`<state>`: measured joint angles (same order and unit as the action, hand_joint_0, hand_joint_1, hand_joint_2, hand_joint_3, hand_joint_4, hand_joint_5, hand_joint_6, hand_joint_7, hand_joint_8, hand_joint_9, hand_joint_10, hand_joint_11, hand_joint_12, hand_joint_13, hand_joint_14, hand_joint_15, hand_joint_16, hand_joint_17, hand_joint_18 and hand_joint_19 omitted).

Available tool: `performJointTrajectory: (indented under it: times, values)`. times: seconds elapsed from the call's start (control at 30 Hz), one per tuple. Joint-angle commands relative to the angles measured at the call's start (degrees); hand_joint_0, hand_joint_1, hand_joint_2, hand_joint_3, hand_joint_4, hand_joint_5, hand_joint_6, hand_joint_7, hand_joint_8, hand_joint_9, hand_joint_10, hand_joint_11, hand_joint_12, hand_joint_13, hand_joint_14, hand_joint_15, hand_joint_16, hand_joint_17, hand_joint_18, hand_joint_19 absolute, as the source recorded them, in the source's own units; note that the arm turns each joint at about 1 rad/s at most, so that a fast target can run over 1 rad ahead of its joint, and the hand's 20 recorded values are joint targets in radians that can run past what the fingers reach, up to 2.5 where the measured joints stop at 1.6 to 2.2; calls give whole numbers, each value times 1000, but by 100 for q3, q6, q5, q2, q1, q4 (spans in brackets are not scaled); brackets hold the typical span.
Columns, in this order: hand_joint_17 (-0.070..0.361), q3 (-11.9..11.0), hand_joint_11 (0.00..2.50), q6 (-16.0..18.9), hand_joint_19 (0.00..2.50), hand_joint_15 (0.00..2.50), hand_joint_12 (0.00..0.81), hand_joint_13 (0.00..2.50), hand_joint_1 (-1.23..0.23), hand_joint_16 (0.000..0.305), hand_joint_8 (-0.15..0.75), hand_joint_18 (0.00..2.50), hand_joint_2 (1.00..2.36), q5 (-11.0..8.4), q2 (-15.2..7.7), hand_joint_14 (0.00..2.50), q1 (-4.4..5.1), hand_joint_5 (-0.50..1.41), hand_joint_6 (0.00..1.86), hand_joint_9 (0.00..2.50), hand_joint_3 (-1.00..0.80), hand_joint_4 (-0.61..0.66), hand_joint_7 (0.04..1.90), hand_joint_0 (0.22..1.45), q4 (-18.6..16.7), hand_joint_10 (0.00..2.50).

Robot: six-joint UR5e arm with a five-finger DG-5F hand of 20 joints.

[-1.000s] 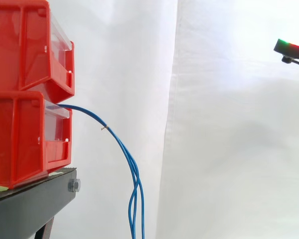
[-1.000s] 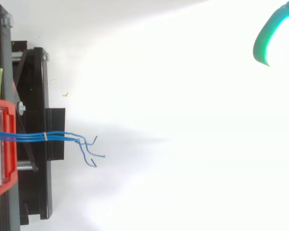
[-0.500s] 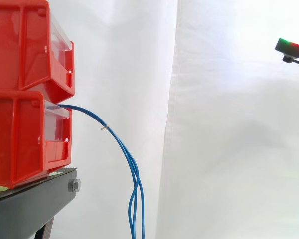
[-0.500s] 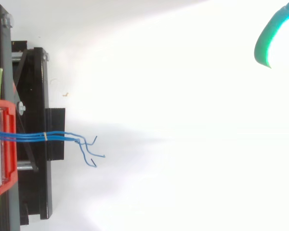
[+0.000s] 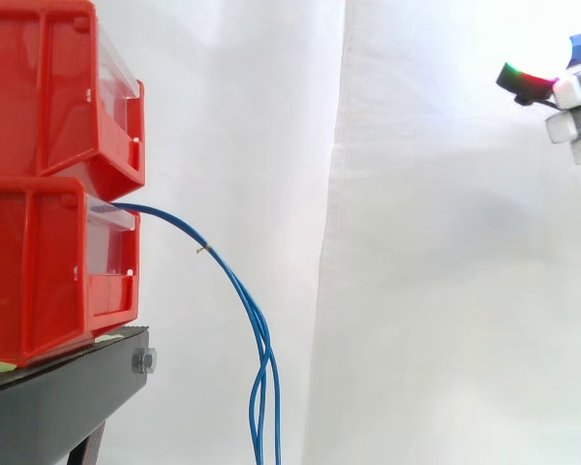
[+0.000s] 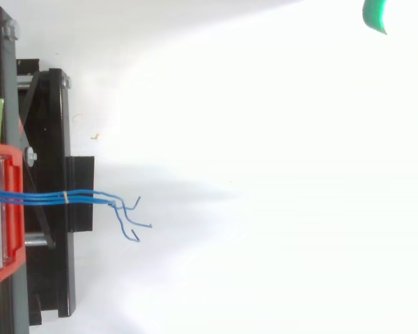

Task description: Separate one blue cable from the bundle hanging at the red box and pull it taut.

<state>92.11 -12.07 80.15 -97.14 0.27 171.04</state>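
Blue cables point(image 5: 242, 291), thin and limp, hang well apart from the hand point(image 5: 573, 92); its spread I cannot tell; best pinch one free end.

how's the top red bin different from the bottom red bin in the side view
The upper red plastic bin sits stacked on the lower red plastic bin, which rests on the black stand. The bundle of thin blue cables comes out of the lower bin's front and droops; nothing hangs from the upper bin. Both are red with clear front panels.
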Motion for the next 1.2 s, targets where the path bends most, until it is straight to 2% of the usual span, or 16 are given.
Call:
performJointTrajectory:
  times: [0.0,0.07,0.13,0.2,0.3,0.4,0.43,0.47,0.57,0.73,0.77,0.87,0.93,1.0,1.07,1.17]
  values:
    - [70,0,45,-331,155,140,299,490,-653,31,263,384,1001,-211,-103,5,60,-197,502,608,-478,202,717,551,-212,0]
    - [70,0,51,-383,156,138,299,496,-653,31,263,387,1001,-342,-323,5,96,-197,502,614,-478,203,714,551,-440,0]
    - [70,0,59,-313,149,139,299,498,-652,31,265,388,1001,-369,-507,5,140,-196,502,616,-479,207,716,552,-581,0]
    - [70,0,59,-304,149,139,299,499,-653,31,266,389,1001,-404,-560,5,192,-196,502,621,-476,211,720,551,-686,2]
    - [70,0,74,-392,147,140,300,504,-652,31,271,393,1001,-606,-578,5,254,-194,502,642,-475,214,719,551,-879,0]
    - [69,-44,80,-506,150,145,299,506,-651,31,270,397,1001,-817,-710,5,324,-192,502,646,-475,218,722,552,-1046,1]
    - [69,-79,87,-515,155,149,300,510,-651,31,270,397,1001,-870,-824,5,342,-192,502,648,-476,219,723,552,-1082,3]
    - [69,-185,94,-480,176,151,299,524,-651,31,271,428,1001,-879,-973,5,368,-191,502,647,-477,219,726,553,-1082,3]
    - [68,-308,105,-462,301,191,293,642,-651,30,273,598,1001,-896,-1175,7,403,-192,502,637,-479,217,730,554,-1073,4]
    - [60,-747,128,-383,432,250,254,690,-664,26,275,823,1001,-861,-1764,9,465,-199,502,621,-480,214,735,562,-1082,4]
    - [58,-958,127,-304,428,251,252,695,-667,26,276,839,1001,-843,-1975,9,482,-199,502,619,-480,215,738,564,-1055,4]
    - [56,-1283,128,-146,409,250,251,703,-672,25,277,860,1001,-799,-2318,9,509,-200,502,618,-479,219,739,566,-906,4]
    - [55,-1345,128,-32,398,248,249,703,-672,25,278,859,1001,-782,-2476,9,579,-199,502,618,-481,222,736,567,-897,4]
    - [54,-1354,135,-67,387,239,245,693,-672,24,279,847,1001,-799,-2494,9,667,-199,502,618,-482,221,740,567,-1046,3]
    - [51,-1354,134,-85,342,235,246,675,-673,23,281,805,1001,-808,-2494,8,684,-198,502,621,-481,221,740,567,-1082,3]
    - [47,-1345,133,-181,251,221,242,636,-673,21,281,738,1001,-835,-2494,8,764,-197,502,623,-481,223,742,566,-1205,4]
